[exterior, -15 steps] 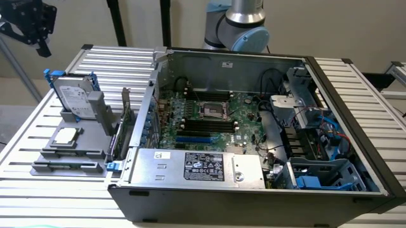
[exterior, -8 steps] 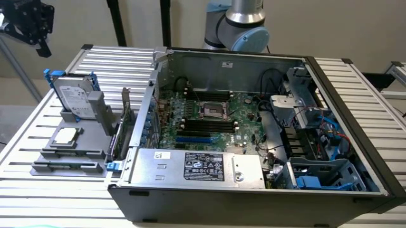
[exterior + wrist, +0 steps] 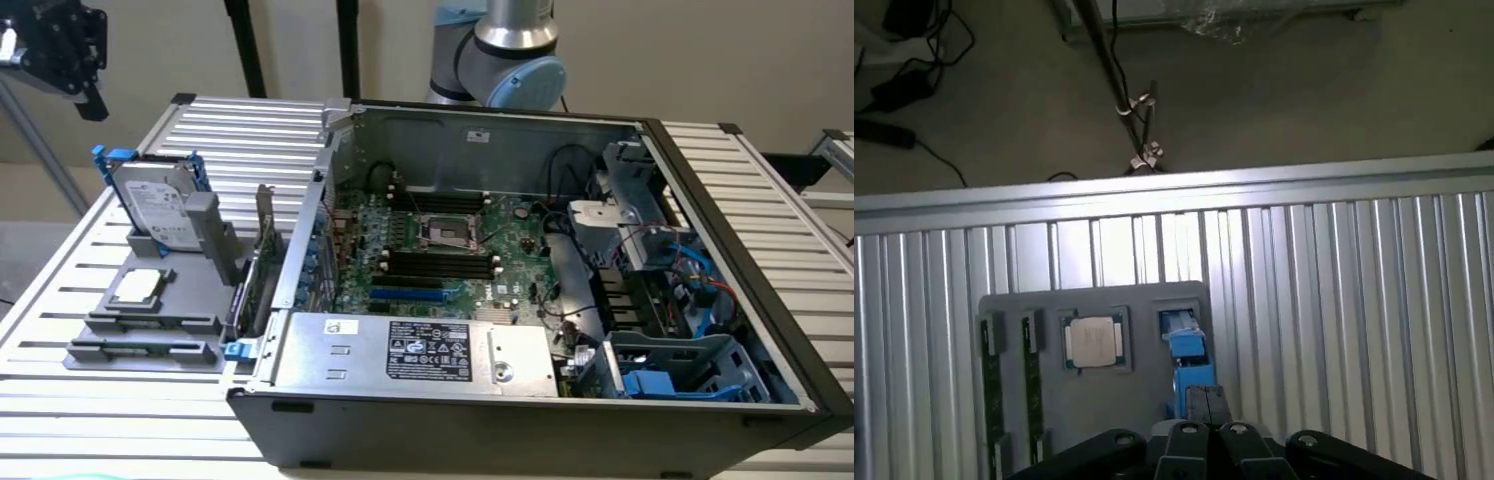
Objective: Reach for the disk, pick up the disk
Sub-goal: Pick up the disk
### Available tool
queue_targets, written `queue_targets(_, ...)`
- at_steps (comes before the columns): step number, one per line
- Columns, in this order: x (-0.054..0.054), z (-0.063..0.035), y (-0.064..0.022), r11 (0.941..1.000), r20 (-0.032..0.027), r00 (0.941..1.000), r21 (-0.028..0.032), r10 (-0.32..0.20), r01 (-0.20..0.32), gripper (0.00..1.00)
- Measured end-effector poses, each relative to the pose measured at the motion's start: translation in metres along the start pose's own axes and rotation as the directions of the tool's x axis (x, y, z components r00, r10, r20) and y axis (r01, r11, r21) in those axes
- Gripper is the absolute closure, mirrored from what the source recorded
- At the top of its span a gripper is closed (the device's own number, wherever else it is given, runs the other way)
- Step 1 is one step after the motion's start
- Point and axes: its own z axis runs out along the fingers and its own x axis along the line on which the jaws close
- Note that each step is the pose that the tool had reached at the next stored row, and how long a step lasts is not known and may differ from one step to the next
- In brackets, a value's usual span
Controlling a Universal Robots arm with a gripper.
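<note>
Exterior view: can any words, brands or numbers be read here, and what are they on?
Nothing here reads as words.
On the disk, a white label: print too blurred to read.
On the silver box, a black label: white print, too small to read.
On the back wall of the case, a white sticker: too small to read.

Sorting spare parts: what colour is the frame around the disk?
Blue; the frame shows best in the exterior view.

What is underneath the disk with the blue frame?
The disk stands on edge on the grey tray, near the square chip. A grey holder covers its bottom edge, so that part is hidden.
</note>
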Motion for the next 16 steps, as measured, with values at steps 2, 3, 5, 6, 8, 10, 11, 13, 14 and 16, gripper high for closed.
queue_targets(2, 0.0000, 0.0000, -0.0002, 0.9996, -0.0008, 0.9996, 0.0013, -0.030, 0.030, 0.89)
queue_targets(3, -0.0001, 0.0000, -0.0006, 0.9991, -0.0011, 0.9991, 0.0016, -0.041, 0.041, 0.89)
queue_targets(5, -0.0001, -0.0001, -0.0038, 0.9988, -0.0010, 0.9988, 0.0014, -0.048, 0.048, 0.89)
queue_targets(6, -0.0001, -0.0001, -0.0041, 0.9988, -0.0008, 0.9988, 0.0014, -0.048, 0.048, 0.89)
queue_targets(8, 0.0000, -0.0001, -0.0041, 0.9988, -0.0008, 0.9988, 0.0013, -0.048, 0.048, 0.89)
queue_targets(10, 0.0000, -0.0001, -0.0042, 0.9988, -0.0008, 0.9988, 0.0013, -0.049, 0.049, 0.89)
queue_targets(11, 0.0000, -0.0001, -0.0042, 0.9988, -0.0008, 0.9988, 0.0012, -0.049, 0.049, 0.88)
queue_targets(13, 0.0000, -0.0001, -0.0042, 0.9988, -0.0008, 0.9988, 0.0013, -0.049, 0.049, 0.82)
queue_targets(14, 0.0000, -0.0001, -0.0042, 0.9988, -0.0008, 0.9988, 0.0012, -0.049, 0.049, 0.76)
queue_targets(16, 0.0000, -0.0001, -0.0042, 0.9988, -0.0008, 0.9988, 0.0012, -0.049, 0.049, 0.70)
